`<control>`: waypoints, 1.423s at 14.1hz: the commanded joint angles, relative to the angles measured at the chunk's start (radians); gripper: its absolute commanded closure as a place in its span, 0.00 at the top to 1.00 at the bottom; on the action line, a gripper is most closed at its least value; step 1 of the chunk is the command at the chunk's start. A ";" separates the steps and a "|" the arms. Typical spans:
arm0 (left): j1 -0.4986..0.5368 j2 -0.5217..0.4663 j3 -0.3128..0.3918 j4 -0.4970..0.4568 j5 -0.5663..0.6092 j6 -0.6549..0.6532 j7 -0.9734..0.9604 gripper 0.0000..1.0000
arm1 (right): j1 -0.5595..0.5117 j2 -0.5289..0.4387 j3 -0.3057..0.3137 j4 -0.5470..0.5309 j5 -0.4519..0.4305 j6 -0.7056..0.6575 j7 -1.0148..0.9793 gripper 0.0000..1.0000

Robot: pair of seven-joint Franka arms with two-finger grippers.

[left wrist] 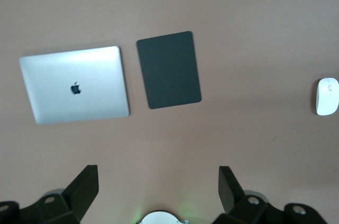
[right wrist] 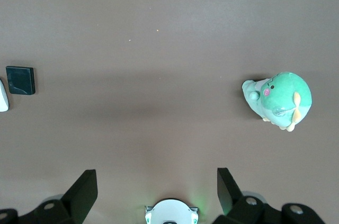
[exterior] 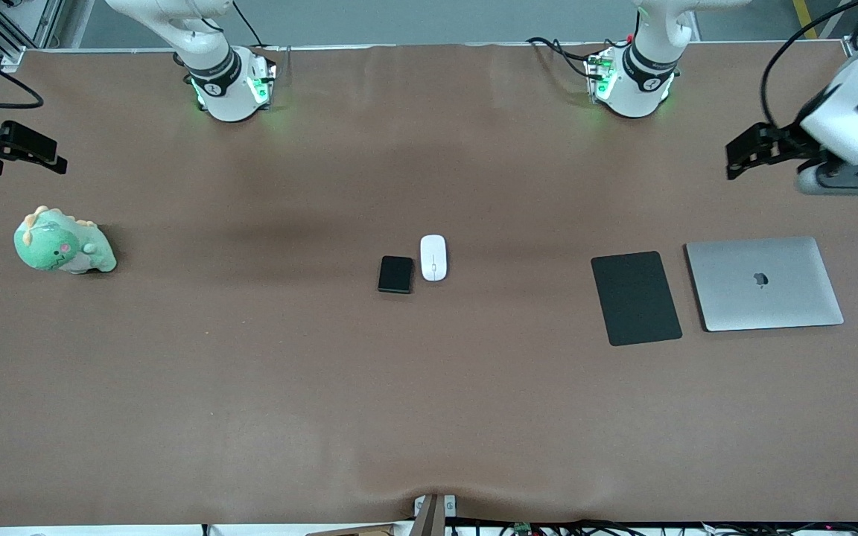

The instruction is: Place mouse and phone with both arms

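Two claws hang released over opposite counter (exterior: 250, 387) ends: left claw (exterior: 743, 154), right claw (exterior: 30, 152). Mid-counter, the white mouse (exterior: 433, 257) lies just beside the black phone (exterior: 396, 274).

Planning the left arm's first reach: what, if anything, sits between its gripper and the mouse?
Nothing visible. The left gripper, open, hangs above the table's left-arm end; the mouse pad and laptop lie nearer the camera than a straight path to the mouse.
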 commanded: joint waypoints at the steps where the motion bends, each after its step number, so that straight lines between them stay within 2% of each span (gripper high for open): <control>1: 0.000 0.067 -0.062 0.000 0.008 0.067 -0.011 1.00 | -0.017 0.010 0.008 0.010 0.023 -0.009 -0.009 1.00; 4: -0.037 0.139 -0.110 -0.003 0.008 0.131 -0.100 1.00 | -0.017 0.010 0.008 0.010 0.023 -0.009 -0.009 1.00; 14: -0.309 0.407 -0.110 -0.009 0.014 0.392 -0.396 1.00 | -0.017 0.010 0.009 0.010 0.023 -0.009 -0.009 1.00; 18: -0.384 0.452 -0.110 -0.052 0.014 0.495 -0.597 1.00 | -0.017 0.011 0.009 0.010 0.023 -0.009 -0.009 1.00; 20: -0.425 0.481 -0.108 -0.056 0.014 0.520 -0.636 1.00 | -0.017 0.028 0.011 0.014 0.024 -0.007 -0.009 1.00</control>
